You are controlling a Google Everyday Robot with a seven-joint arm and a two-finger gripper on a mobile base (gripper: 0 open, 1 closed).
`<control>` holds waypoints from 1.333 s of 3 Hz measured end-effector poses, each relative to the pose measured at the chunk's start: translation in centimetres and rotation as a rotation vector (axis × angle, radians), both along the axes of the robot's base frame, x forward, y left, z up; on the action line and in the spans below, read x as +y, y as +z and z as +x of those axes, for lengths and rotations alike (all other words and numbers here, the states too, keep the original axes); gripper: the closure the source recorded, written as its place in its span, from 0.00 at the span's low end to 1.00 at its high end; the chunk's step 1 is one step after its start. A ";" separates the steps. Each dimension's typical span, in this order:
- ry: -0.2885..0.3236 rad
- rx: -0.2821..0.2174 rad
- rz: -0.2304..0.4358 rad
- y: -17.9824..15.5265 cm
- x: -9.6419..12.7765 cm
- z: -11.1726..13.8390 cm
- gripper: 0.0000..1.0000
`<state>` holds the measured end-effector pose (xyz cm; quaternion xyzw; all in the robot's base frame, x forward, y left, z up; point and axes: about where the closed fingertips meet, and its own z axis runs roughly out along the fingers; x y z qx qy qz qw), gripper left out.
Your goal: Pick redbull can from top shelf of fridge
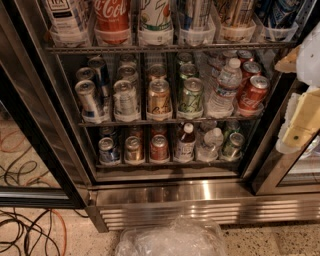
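Note:
The fridge point(200, 192) stands open in front of me, showing three wire racks. The top shelf point(165, 48) runs along the upper edge of the view with clear lane trays. A silver can with blue panels point(193, 12), seemingly the redbull can, stands in a tray there with its top cut off by the frame. Similar slim silver-and-blue cans point(90, 99) stand at the left of the middle rack. My gripper point(300, 122) shows as a pale cream shape at the right edge, outside the fridge, level with the middle rack and well right of and below the can.
On the top shelf a Coca-Cola can point(113, 17) and a white bottle point(65, 17) stand left of the can, a gold can point(235, 15) right of it. An open glass door point(30, 165) is at left. Cables point(30, 230) lie on the floor. Clear crumpled plastic point(170, 240) lies below.

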<state>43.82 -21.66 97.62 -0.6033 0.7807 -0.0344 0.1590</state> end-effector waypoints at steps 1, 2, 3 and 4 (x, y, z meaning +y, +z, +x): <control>0.000 0.000 0.000 0.0 0.0 0.0 0.00; 0.003 -0.015 0.022 0.1 0.4 0.1 0.00; -0.042 -0.053 0.124 -0.1 0.7 0.2 0.00; -0.094 -0.103 0.268 0.0 2.1 0.4 0.00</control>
